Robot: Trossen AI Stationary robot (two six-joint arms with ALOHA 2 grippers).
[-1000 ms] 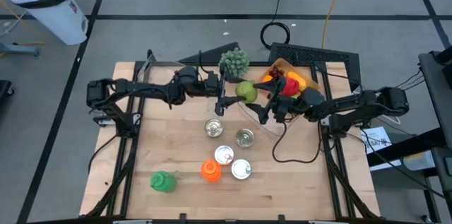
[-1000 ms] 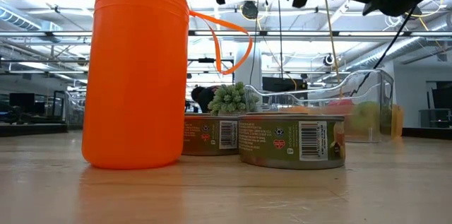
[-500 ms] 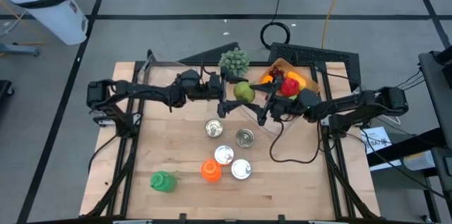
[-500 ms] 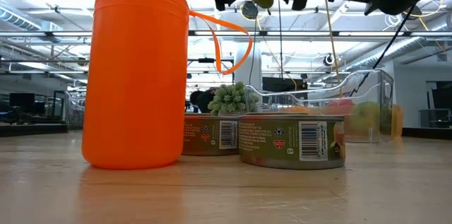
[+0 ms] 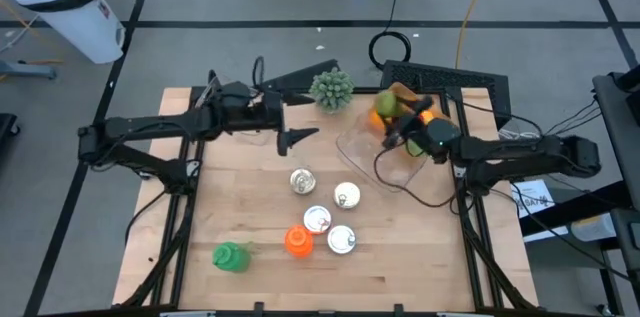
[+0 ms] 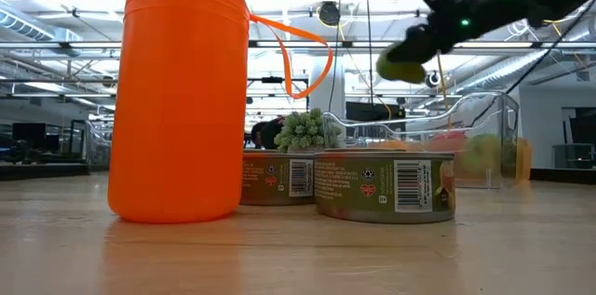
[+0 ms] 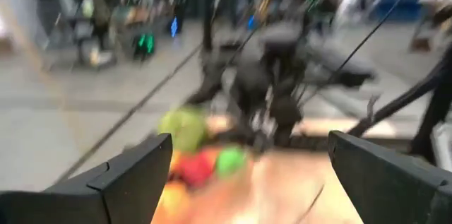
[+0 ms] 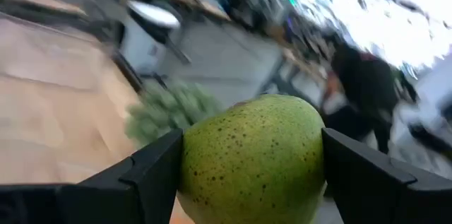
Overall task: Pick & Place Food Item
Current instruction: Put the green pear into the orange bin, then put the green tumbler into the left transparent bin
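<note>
The green speckled fruit (image 8: 253,157) fills the right wrist view and shows in the low view high above the table (image 6: 402,64). My right gripper (image 5: 398,119) is shut on it over the table's far right, above the pile of coloured food (image 5: 410,109) and the clear container (image 5: 372,152). My left gripper (image 5: 296,138) is open and holds nothing. It hovers left of the table's middle, near the far edge. In the left wrist view its fingers (image 7: 134,174) stand wide apart, pointing at the right arm and the food pile (image 7: 201,157). My right gripper pinches the green fruit between its two fingers (image 8: 152,174), one on each side of its rounded body (image 8: 191,167). The fingers point nearly level toward the table's left and far side. The fruit is lifted clear of the table.
Several tin cans (image 5: 318,219) stand mid-table with an orange bottle (image 5: 297,242) and a green item (image 5: 230,256) toward the near edge. A green bushy bunch (image 5: 331,88) sits at the far edge. In the low view the bottle (image 6: 177,100) and cans (image 6: 384,185) stand in front.
The green fruit, which sat between both grippers over the table's middle, has gone with my right gripper toward the far right, over the food pile. My left gripper has let it go and drawn back toward the table's left.
</note>
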